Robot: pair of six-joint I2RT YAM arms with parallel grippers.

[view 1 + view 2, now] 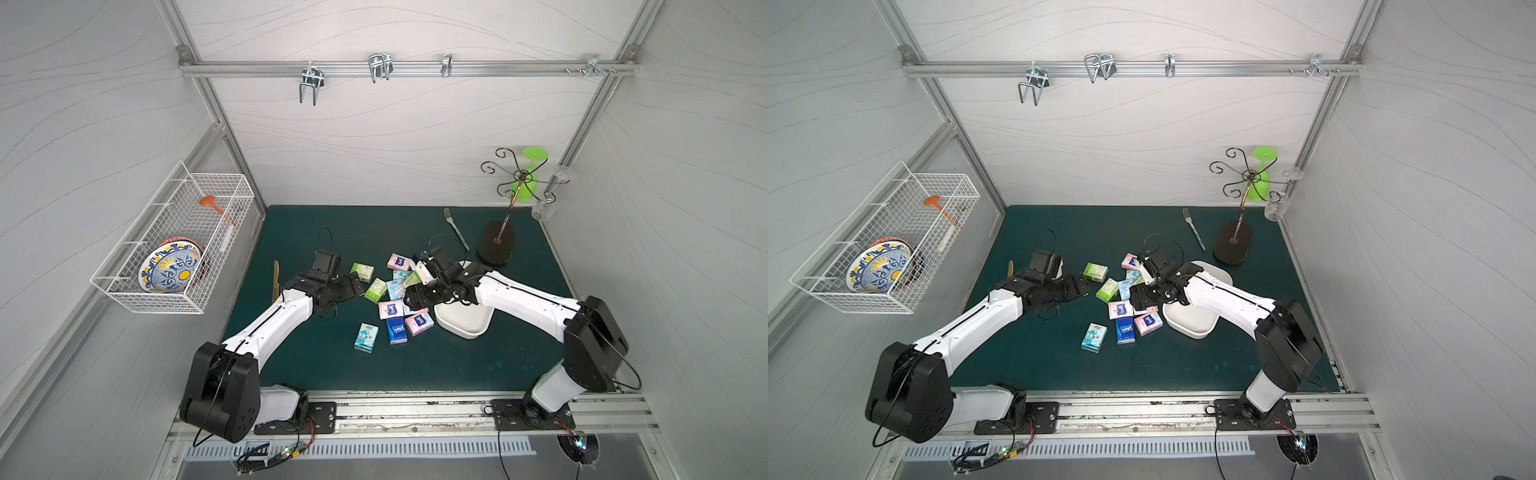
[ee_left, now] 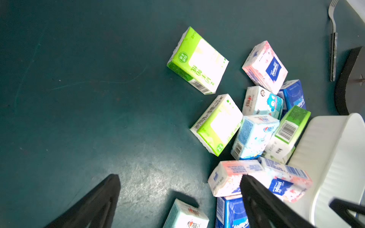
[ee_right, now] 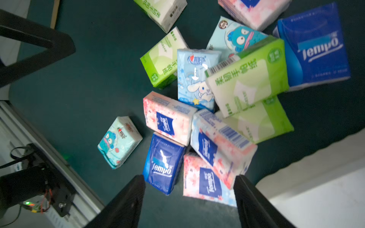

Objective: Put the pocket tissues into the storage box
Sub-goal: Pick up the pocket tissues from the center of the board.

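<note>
Right end effector hangs open above glossy rectangular pocket tissues beside a round-cornered storage box.

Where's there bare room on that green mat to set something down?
Free: the front strip between the pocket tissues and the metal rail, and the back, beside the fork. Crowded: the middle, tissues heaped against the storage box.

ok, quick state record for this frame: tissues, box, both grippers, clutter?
pocket tissues: loose pile on the green mat, beside the storage box; none held
storage box: white, partly under the right arm; visible part holds no packet
left gripper: open, over mat at the pile's edge
right gripper: open, above pink packets at the pile's box side
clutter: fork, glass stand, wire basket on the wall
</note>
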